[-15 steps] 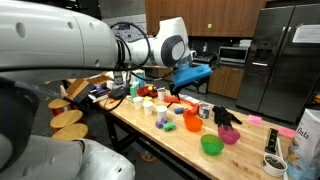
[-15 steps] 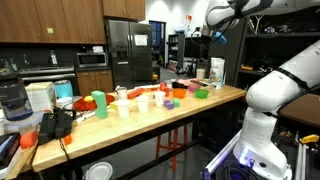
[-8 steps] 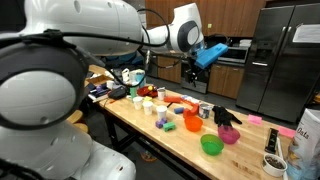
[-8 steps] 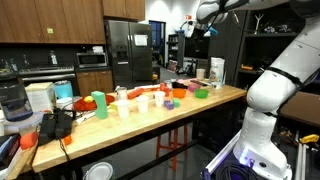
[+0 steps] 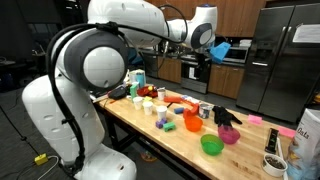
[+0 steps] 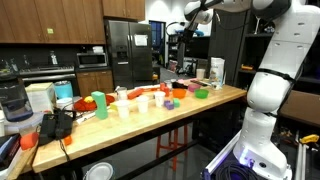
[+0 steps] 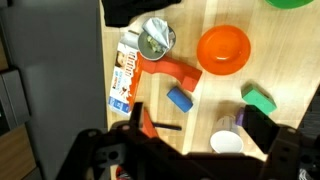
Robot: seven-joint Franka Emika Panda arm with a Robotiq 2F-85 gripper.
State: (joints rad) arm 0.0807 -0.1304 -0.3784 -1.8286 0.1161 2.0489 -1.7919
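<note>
In an exterior view the arm stretches out high over the desk, with the jaws hanging well above the clutter and touching nothing. In an exterior view it's the same story: the arm holds the jaws far up over the desk, and the small pieces down there are too tiny to tell apart. Now the wrist view, looking straight down: the jaws are spread wide with nothing between them. The blue block lies flat on the desk, just beside the lower edge of the orange piece, between the carton and the green block, with the orange bowl beyond. Its long axis runs diagonally, one end pointing up toward the carton and the other down toward the white cup. The danger, as I see it, is crowding. Coming down unaligned with that diagonal, a finger could land on the orange piece or clip the cup, and the block would skid away.
</note>
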